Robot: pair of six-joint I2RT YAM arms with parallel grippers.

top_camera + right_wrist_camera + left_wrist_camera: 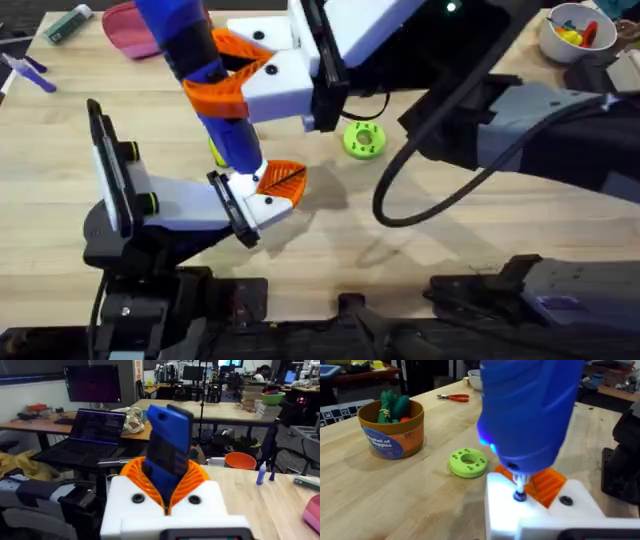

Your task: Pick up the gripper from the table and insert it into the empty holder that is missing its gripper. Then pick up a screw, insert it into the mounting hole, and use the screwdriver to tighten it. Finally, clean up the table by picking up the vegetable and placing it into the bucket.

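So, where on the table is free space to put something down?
Bare wood lies between the bucket and the green disc, and toward the red pliers. It is crowded around the screwdriver and the white holder.

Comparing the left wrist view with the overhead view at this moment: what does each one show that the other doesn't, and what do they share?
Left wrist alone: the screwdriver's metal bit standing on a screw in the white holder, the bucket with toy vegetables in it, and red-handled pliers.

Overhead alone: the right gripper clamped on the blue screwdriver, the left gripper by the lower white mount, and a pink dish.

Both: the screwdriver, the lime-green disc, orange ribbed pads, the wooden table and a white bowl.
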